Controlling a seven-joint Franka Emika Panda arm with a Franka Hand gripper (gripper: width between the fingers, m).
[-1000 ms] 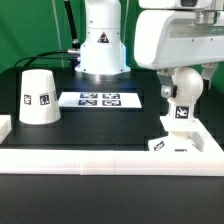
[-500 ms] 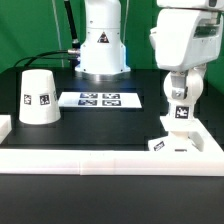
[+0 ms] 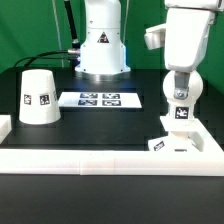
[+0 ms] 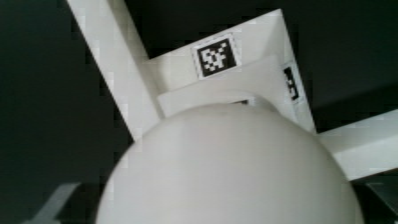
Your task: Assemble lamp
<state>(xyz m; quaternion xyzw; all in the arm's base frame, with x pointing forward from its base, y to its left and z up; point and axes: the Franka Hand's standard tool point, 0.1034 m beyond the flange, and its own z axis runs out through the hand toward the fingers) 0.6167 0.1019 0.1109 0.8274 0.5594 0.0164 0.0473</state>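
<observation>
Bulb: the round white bulb stands on the square base, at the exterior view's right, close to the white wall; in my wrist view it is a big smooth ball right under me
Base: the blocky base sits on the black counter, with tags on its side
Shade: the cone shade stands wide end down, well apart, at the exterior view's left
My jaws: I am right above the bulb, but I cannot tell if my jaws hold it or are open
Marker board: the marker board lies flat between shade and base
</observation>
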